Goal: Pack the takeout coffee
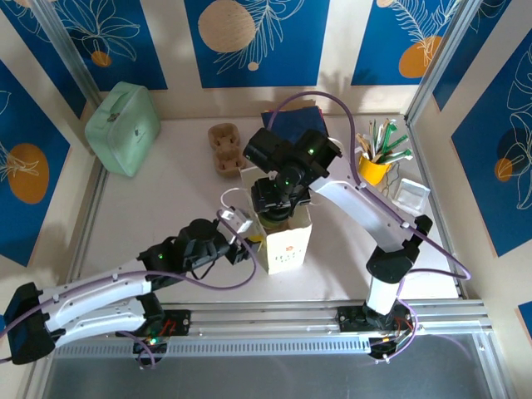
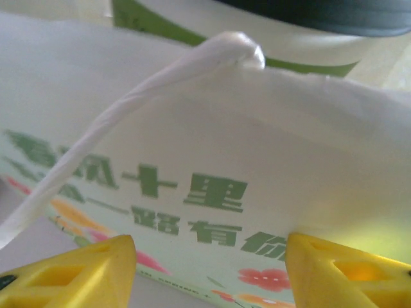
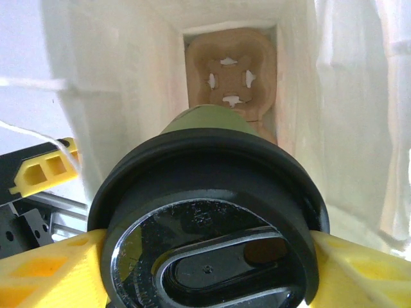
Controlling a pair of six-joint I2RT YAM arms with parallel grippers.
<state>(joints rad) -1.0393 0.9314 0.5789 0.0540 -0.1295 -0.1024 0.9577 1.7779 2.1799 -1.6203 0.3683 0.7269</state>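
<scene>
Right fingers (image 3: 45,269) pinched the takeout coffee (image 3: 209,218) from both sides near its lid, holding it upright at the open mouth of the paper bag (image 1: 291,243). The long axis ran vertical, base pointing down the bag toward the cardboard cup carrier (image 3: 231,70) on the bag floor. The carrier lay below the cup and slightly ahead of it. The right arm had the cup and the left arm was not on it. Left fingers (image 2: 77,273) were spread, tips at the bag's printed side face under the string handle (image 2: 128,109); contact couldn't be told. Likely next: lower it straight into a carrier well. Cup: round glossy black lid with an oval sip slot, pale body with a green band, olive-looking from above. The bag stood on the counter (image 1: 166,191) between the arms.
</scene>
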